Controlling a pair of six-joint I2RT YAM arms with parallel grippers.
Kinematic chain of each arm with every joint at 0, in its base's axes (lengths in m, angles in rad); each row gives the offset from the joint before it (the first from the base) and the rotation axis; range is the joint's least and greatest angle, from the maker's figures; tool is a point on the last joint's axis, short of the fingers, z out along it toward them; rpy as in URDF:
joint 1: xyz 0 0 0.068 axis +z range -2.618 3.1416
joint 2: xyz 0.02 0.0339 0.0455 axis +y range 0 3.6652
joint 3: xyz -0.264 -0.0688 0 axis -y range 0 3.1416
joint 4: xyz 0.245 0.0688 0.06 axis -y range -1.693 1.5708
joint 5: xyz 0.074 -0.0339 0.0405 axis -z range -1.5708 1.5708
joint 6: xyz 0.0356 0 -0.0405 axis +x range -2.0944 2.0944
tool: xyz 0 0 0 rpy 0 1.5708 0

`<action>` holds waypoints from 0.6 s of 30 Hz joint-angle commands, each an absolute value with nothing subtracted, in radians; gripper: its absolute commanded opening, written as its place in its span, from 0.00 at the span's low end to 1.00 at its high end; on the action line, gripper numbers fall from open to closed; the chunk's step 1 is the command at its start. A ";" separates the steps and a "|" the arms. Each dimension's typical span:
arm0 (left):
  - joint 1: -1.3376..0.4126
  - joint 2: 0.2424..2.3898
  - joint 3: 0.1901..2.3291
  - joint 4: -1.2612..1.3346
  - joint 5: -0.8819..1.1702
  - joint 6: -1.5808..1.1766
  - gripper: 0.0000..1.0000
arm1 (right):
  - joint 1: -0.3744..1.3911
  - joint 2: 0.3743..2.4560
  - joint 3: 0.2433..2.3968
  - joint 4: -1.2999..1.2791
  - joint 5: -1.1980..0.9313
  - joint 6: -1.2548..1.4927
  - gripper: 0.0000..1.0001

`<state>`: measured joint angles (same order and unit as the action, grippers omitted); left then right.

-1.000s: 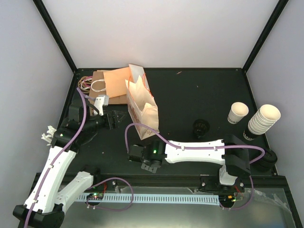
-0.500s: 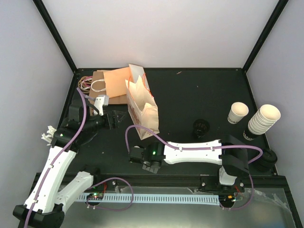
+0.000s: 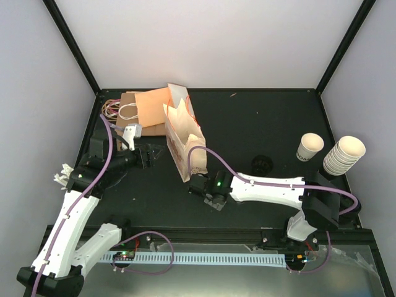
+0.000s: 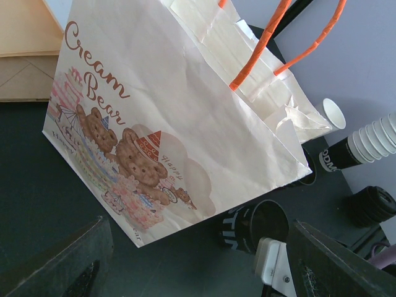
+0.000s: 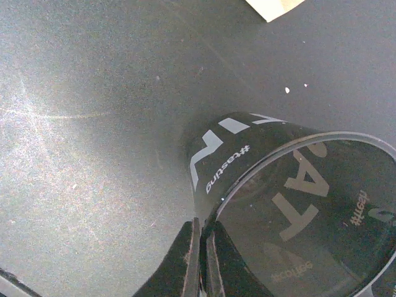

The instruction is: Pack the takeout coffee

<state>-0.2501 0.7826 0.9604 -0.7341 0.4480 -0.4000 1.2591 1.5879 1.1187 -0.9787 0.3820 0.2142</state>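
Bag mouth: the upright paper bag (image 3: 184,139) is open at the top, but orange handles (image 4: 272,37) arch over the opening.
Near side of bag: the right arm (image 3: 272,190) lies across the front table; the right gripper (image 5: 202,238), seemingly pinching a black cup (image 4: 253,226), sits beside the bag's corner.
Left of bag: bare table (image 3: 154,185) lies between the bag's printed side and the spread-wide left gripper (image 4: 198,260).
Centre: a second dark cup (image 3: 262,164) stands alone; open table behind it.
Right edge: the single cream cup (image 3: 309,147) stands just beside a cup stack (image 3: 343,154).
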 commanded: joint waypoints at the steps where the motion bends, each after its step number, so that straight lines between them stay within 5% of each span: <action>1: -0.245 0.773 0.974 -0.743 0.440 -0.391 0.79 | 1.252 1.565 1.119 -0.959 0.373 0.201 0.03; 4: -0.245 0.776 0.973 -0.741 0.441 -0.393 0.79 | 1.253 1.569 1.142 -0.955 0.343 0.196 0.05; 10: -0.245 0.774 0.976 -0.742 0.443 -0.391 0.80 | 1.252 1.556 1.171 -0.969 0.365 0.201 0.35; 18: -0.245 0.775 0.980 -0.743 0.443 -0.389 0.79 | 1.252 1.472 1.260 -1.025 0.408 0.224 0.54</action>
<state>-0.2501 0.7826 0.9604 -0.7341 0.4484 -0.4000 1.2503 1.5314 1.1942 -0.9943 0.3637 0.2073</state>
